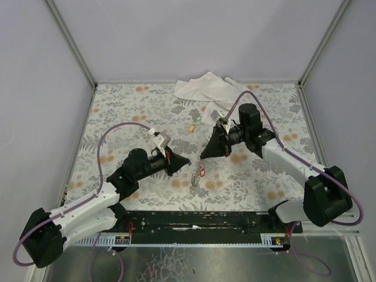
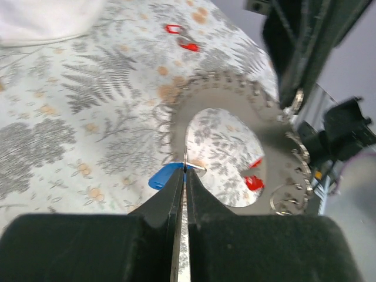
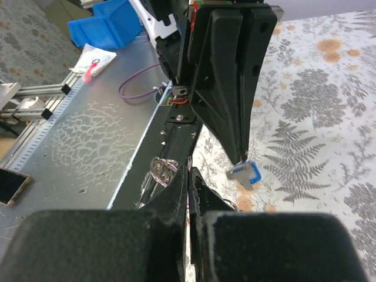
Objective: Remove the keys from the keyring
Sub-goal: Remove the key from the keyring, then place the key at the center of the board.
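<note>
Left gripper (image 2: 185, 176) has its fingers pinched tight on the blue key (image 2: 163, 175), and the right gripper (image 3: 188, 179) is clamped on the keyring (image 1: 195, 175). The keyring hangs between the two tips over the table (image 1: 117, 111), a red key (image 1: 202, 172) on it. Other keys (image 1: 192, 126) lie loose nearer the cloth (image 1: 205, 88).

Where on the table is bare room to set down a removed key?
Free: the far-left corner, bordered by the white cloth and left wall; the near-right patch between the right arm and the base rail. Crowded: the middle, where left fingers and right fingers meet by the keyring and red key.
</note>
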### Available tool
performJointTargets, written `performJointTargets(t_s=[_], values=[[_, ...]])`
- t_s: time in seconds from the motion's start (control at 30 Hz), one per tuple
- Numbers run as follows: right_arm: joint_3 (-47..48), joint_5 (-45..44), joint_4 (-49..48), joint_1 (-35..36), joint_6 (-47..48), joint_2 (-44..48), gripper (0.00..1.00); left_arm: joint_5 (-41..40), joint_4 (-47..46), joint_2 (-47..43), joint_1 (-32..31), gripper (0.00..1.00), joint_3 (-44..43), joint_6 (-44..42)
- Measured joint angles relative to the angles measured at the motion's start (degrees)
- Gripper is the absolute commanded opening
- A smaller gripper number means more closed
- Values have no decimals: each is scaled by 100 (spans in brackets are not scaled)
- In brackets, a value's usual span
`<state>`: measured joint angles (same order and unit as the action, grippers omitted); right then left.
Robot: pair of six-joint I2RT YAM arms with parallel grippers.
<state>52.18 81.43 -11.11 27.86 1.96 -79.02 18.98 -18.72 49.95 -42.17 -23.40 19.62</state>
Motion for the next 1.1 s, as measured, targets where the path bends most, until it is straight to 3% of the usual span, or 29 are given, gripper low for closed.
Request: performJointTargets(t_s=[0.3, 0.7, 1.1], values=[[660, -535, 1633, -452, 1346, 17, 0, -1421, 573, -13, 776, 0, -4, 776], [765, -1204, 2354, -1008, 1867, 70, 0, -1631, 232, 715, 3091, 0, 269, 2168], [776, -1305, 2507, -1139, 1937, 70, 0, -1954, -50, 2009, 4225, 0, 44, 3095]])
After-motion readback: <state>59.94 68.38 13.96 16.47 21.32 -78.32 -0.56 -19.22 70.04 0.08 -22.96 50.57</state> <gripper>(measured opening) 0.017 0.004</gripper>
